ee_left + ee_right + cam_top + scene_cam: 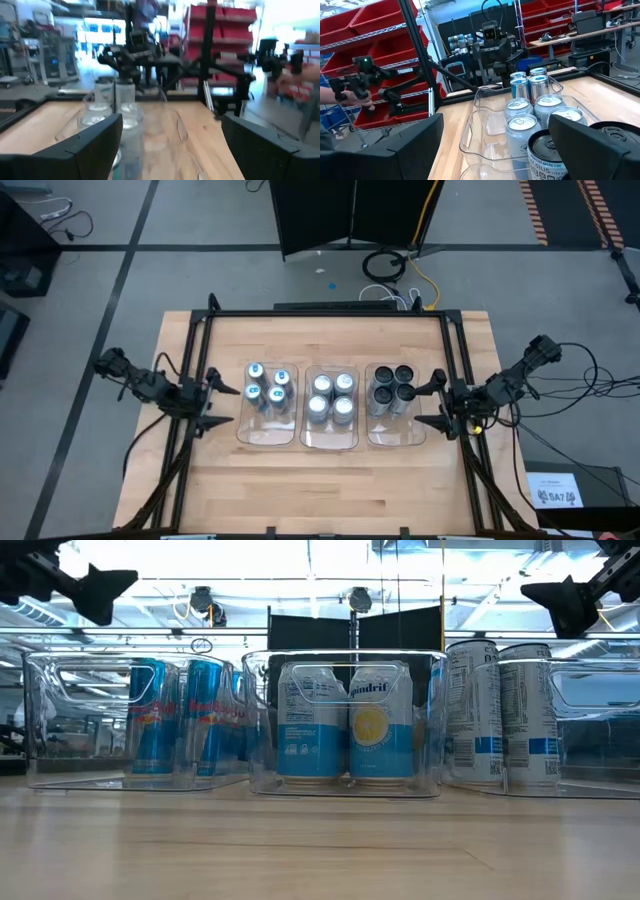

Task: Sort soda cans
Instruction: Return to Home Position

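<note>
Soda cans (332,397) are all sitting sorted in clear trays (268,436) between left gripper (233,405) and right gripper (415,406), both hanging open and empty.

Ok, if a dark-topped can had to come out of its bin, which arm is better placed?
Probably right. The right hand hovers open at the edge of the clear bin holding the dark-topped cans; the left hand, also open, sits across the table beyond two other bins.

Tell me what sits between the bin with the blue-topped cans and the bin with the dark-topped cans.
The middle clear bin, holding four blue-and-white Spindrift cans. It shows plainly in both the high view and the low view.
</note>
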